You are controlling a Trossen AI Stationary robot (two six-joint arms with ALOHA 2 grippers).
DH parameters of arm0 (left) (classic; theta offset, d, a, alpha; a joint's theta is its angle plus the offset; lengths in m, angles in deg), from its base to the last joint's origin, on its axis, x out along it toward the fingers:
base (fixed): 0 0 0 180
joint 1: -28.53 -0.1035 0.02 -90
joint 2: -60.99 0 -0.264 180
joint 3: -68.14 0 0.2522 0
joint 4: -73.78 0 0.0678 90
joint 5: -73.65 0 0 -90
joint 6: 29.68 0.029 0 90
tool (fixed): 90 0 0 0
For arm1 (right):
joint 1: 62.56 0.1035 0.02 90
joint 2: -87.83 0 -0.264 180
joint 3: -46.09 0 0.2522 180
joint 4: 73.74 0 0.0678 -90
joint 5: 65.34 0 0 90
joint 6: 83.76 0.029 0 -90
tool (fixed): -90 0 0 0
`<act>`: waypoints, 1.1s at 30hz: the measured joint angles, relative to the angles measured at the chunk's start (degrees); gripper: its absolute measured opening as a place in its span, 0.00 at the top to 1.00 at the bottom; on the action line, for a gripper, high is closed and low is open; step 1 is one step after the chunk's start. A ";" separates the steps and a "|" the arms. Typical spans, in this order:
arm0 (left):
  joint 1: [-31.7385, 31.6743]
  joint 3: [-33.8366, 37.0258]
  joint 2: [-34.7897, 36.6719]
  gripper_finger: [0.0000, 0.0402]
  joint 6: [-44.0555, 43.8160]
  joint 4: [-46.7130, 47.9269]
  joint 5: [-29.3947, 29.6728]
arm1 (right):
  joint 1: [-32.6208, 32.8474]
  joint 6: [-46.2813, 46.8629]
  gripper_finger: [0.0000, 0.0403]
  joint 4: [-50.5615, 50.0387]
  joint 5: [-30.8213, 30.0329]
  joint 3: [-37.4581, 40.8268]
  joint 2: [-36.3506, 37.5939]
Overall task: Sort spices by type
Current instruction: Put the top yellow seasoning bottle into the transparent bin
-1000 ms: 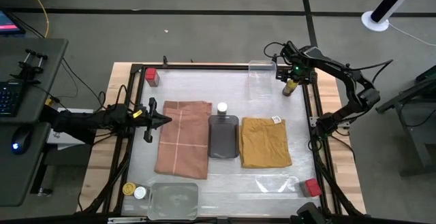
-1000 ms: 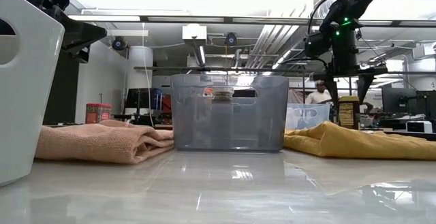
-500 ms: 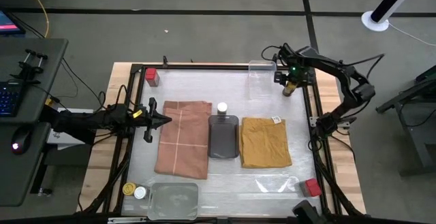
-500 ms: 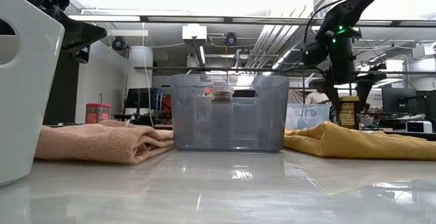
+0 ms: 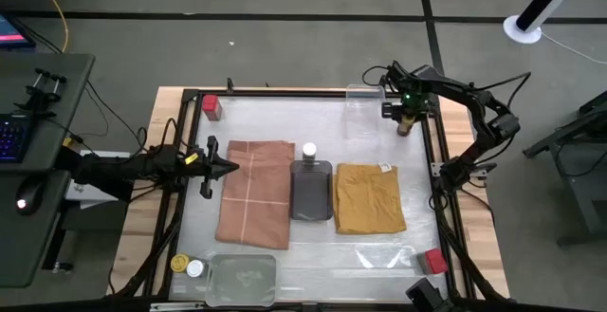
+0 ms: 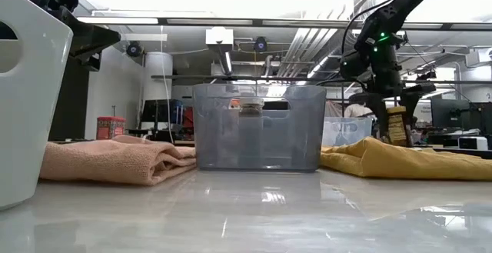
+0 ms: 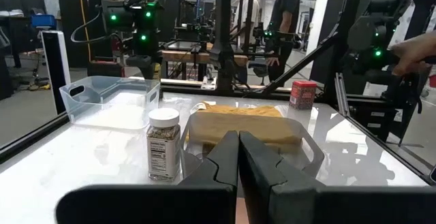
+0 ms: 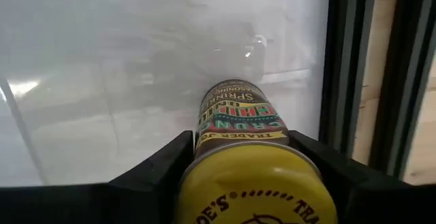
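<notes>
My right gripper [image 5: 406, 115] is over the far right corner, shut on a yellow-capped dark jar [image 8: 240, 125], beside a clear tray [image 5: 365, 101]. My left gripper [image 5: 230, 168] is shut and waits at the left edge of the pinkish cloth [image 5: 256, 193]. A white-capped jar [image 5: 309, 149] stands at the far end of the dark grey tray [image 5: 311, 196] and also shows in the left wrist view [image 7: 163, 144]. A red tin [image 5: 211, 106] sits in the far left corner, and another red tin [image 5: 435, 260] sits near right. A yellow-capped jar [image 5: 178, 263] and a white-capped jar [image 5: 194, 268] stand near left. My right gripper pinches the yellow-capped jar at its cap end [image 8: 204, 164], one finger [image 8: 160, 166] on each side. The fingers come from above, pointing down. The jar is roughly upright below them [image 6: 397, 126]; the yellow cloth hides its base, so I cannot tell whether it is clear of the table.
A yellow cloth [image 5: 370, 198] lies right of the grey tray. Another clear tray [image 5: 242, 279] sits at the near edge. A black frame [image 5: 444, 179] runs around the table. People stand in the room beyond [image 7: 286, 9].
My right gripper has come down a little over the jar and its wrist has tipped slightly; the arm's elbow has swung along with it. The left arm has kept still.
</notes>
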State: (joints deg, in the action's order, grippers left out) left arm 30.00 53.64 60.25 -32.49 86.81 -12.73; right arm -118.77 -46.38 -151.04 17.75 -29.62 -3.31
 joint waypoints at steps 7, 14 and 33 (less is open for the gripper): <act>0.01 -0.02 -0.01 1.00 -0.01 0.01 0.01 | 0.00 -2.37 0.49 -0.61 -1.78 -5.50 6.13; 0.01 -0.01 0.01 1.00 -0.02 -0.01 0.01 | 2.94 -3.51 0.49 5.06 -1.97 -16.87 5.53; 0.00 -0.01 0.01 1.00 0.00 0.00 0.00 | 9.42 -15.47 0.49 -6.11 -3.44 -33.44 -20.10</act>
State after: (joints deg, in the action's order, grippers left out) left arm 30.00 53.64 60.26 -32.49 86.81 -12.73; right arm -109.35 -61.85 -157.15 14.31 -63.07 -23.41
